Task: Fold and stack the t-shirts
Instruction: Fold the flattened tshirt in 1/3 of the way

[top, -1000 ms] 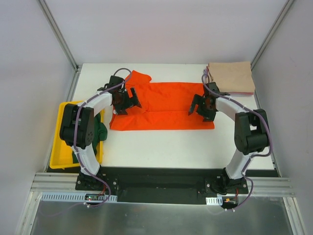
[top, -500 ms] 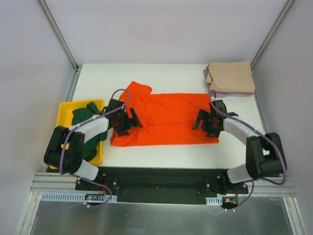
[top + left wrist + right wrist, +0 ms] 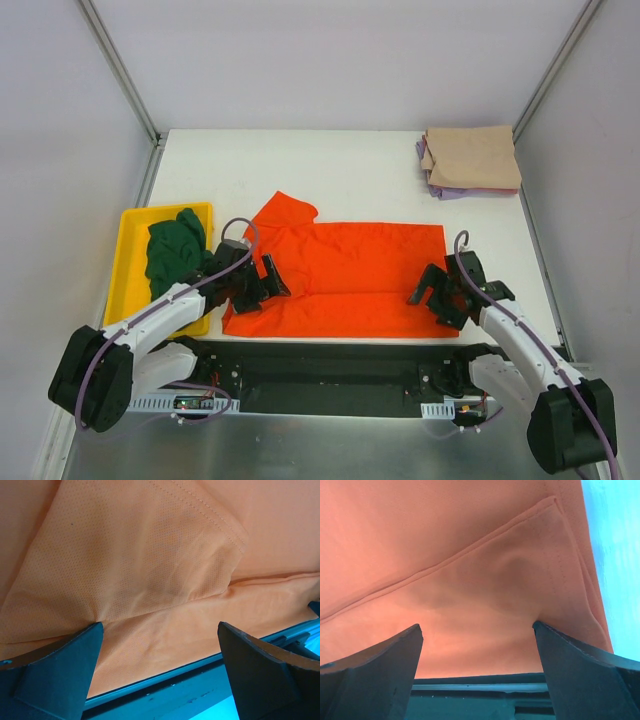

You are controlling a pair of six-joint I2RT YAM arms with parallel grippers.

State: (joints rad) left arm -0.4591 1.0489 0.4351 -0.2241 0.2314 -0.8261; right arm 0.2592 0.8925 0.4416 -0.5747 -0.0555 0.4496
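The orange-red t-shirt [image 3: 350, 275] lies flat, folded lengthwise, along the table's near edge, one sleeve [image 3: 285, 208] sticking out at its back left. My left gripper [image 3: 257, 284] rests on its left end, open, and my right gripper [image 3: 433, 294] rests on its right end, open. In the left wrist view the orange cloth [image 3: 150, 580] spreads between the wide-apart fingers [image 3: 55, 675], and the right wrist view shows the hem corner [image 3: 555, 555] between the fingers [image 3: 580, 675]. A dark green t-shirt [image 3: 172, 255] is bunched in the yellow tray. A folded tan t-shirt [image 3: 472, 155] lies on a pale purple one [image 3: 450, 191] at the back right.
The yellow tray [image 3: 125, 262] sits at the left edge of the white table [image 3: 350, 170]. The table's dark front edge [image 3: 200, 680] runs just below the shirt's near hem in both wrist views. Grey walls and metal posts enclose the table.
Both arms have drawn back toward their bases, and the orange-red t-shirt has slid with them from mid-table to the near edge. Both grippers stayed open.
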